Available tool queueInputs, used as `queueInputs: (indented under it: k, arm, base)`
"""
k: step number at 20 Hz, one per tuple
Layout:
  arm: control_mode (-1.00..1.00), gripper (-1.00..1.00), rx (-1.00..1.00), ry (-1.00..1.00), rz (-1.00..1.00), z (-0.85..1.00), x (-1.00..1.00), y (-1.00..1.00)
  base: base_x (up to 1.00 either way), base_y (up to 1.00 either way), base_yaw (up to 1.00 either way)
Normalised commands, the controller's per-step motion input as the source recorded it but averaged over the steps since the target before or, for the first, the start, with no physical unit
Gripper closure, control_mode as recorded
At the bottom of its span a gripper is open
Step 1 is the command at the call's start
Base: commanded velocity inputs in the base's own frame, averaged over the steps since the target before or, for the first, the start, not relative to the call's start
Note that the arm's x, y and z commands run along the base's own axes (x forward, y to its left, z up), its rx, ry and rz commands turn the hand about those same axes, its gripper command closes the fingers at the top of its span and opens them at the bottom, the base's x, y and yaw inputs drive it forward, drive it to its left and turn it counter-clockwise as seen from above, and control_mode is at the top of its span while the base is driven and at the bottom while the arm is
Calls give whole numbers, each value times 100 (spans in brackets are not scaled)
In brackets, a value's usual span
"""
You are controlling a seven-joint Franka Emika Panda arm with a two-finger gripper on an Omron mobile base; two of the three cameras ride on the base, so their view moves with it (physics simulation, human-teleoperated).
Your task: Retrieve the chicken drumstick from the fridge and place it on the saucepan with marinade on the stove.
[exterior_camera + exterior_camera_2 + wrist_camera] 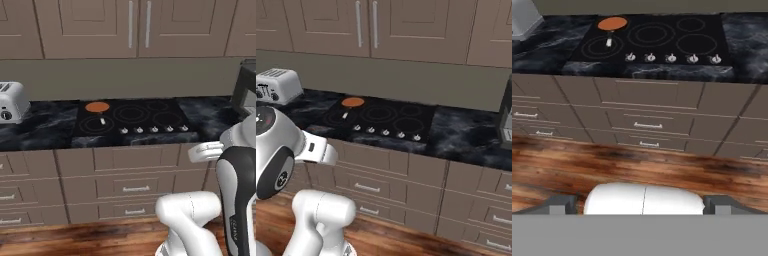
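Fingers (640, 205) spread wide, holding nothing. Your saucepan with marinade (97, 107) sits on stove (135, 120) at far-left burner, well ahead of fingers, handle toward you. Drumstick unseen: go find fridge.

saucepan with marinade (97, 107) — rear-left (stove (131, 122))

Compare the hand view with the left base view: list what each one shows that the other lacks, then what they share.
Hand view alone: the end effector, open and empty, above a wide strip of wooden floor.

Left base view alone: the upper cabinets with grey bar handles, more of the toaster, and a dark appliance at the right edge.

Both: the stove, the saucepan with marinade, the silver knobs, the dark marble counter, and the drawers below.
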Motion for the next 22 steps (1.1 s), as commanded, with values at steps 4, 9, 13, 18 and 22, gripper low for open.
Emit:
queueInputs:
  k: [4, 9, 13, 18, 22]
  arm:
    - [100, -100, 0, 0, 0, 0, 0, 0]
    - [100, -100, 0, 0, 0, 0, 0, 0]
    - [100, -100, 0, 0, 0, 0, 0, 0]
    - [100, -100, 0, 0, 0, 0, 0, 0]
    - [100, -100, 0, 0, 0, 0, 0, 0]
  base:
    - [-15, 0, 48]
    - [-3, 0, 52]
    - [0, 0, 59]
    - [0, 0, 61]
    - [11, 0, 46]
